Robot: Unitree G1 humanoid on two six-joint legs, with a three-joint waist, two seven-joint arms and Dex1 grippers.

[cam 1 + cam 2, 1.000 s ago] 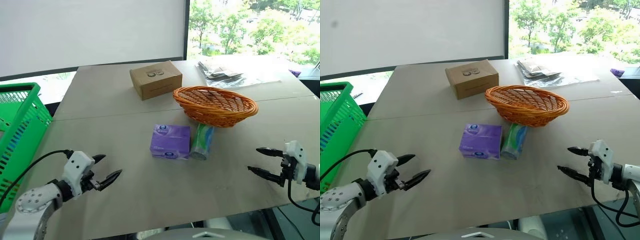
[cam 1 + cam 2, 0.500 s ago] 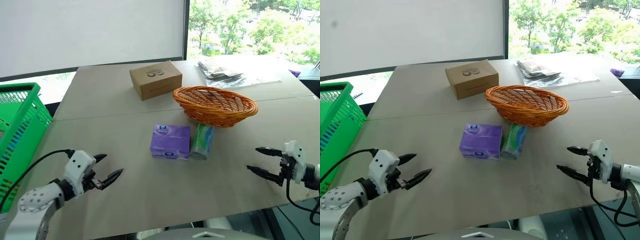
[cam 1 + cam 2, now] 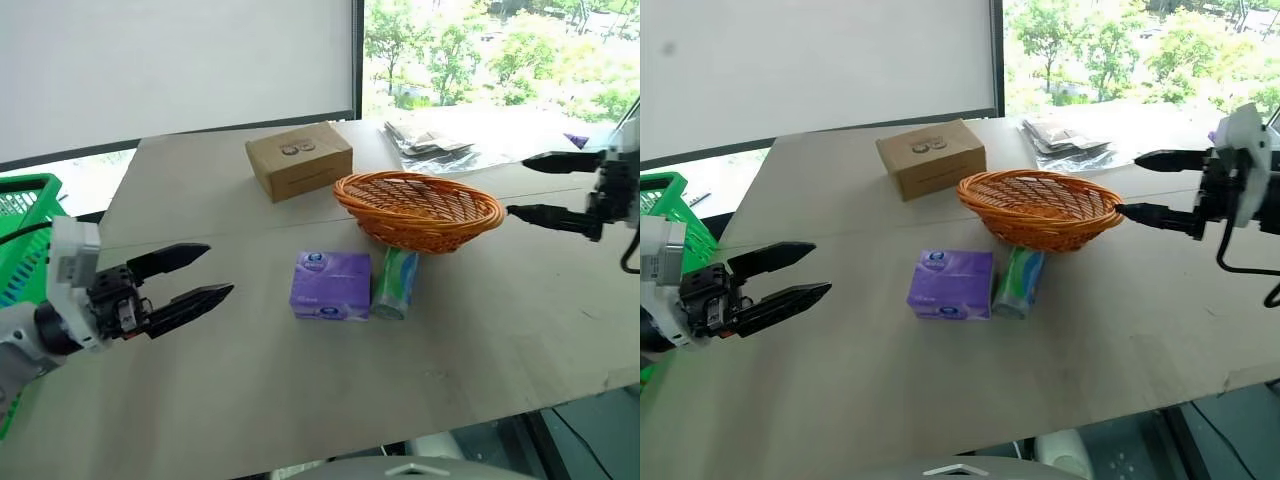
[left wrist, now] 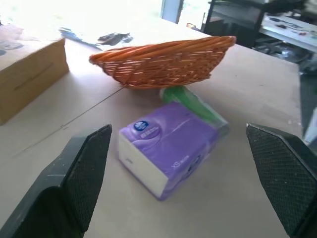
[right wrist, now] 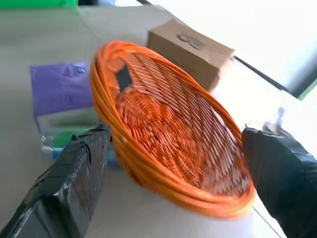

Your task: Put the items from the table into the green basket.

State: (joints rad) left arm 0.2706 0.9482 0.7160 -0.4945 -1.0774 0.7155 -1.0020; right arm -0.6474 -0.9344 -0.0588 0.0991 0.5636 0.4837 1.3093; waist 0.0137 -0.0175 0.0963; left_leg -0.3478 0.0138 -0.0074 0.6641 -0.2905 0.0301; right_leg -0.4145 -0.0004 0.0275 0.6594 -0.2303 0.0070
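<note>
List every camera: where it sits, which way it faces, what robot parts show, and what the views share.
Head eyes: look forward and down over the table; left gripper and right gripper show, both open.
Left wrist: looks along its fingers at the purple pack.
Right wrist: looks along its fingers at the orange basket.
Shared: purple pack, green can, orange basket, cardboard box.
</note>
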